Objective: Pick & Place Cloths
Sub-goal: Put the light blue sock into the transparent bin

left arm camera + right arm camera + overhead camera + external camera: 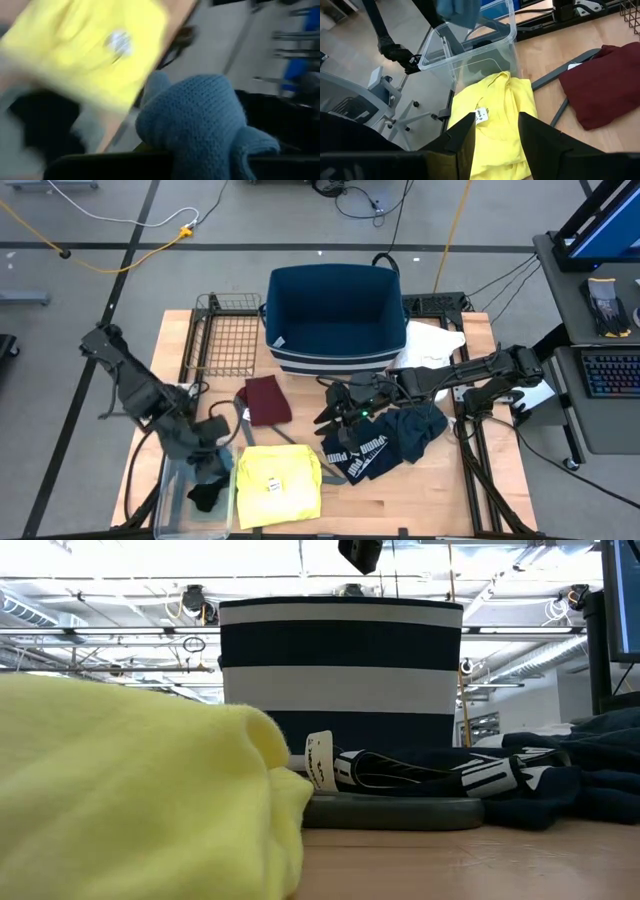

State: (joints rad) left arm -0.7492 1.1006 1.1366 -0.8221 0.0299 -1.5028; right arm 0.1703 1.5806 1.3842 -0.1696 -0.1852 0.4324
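The clear plastic bin [175, 500] at the near left corner of the wooden surface [420, 500] serves as the landmark here. The left tool [205, 455] hangs above the bin's open top, its fingers clamped on a grey-blue knitted piece [200, 120]; in the right wrist view that same piece [459, 11] dangles over the bin's rim. A black piece [205, 495] lies inside the bin. Just beside the bin, on its right, the yellow T-shirt [278, 483] lies flat, a small white tag showing at its collar. The maroon piece [268, 400] lies beyond the T-shirt, farther from the bin, partly over the thin grey hanger [235, 425]. Well to the right of the bin, the navy white-lettered fabric [385, 445] is bunched up, and the right tool [335, 412] hovers just at its edge with fingers apart and nothing between them. The navy basket [335, 320] stands at the far side of the surface, with the white shirt [430, 345] beside it.
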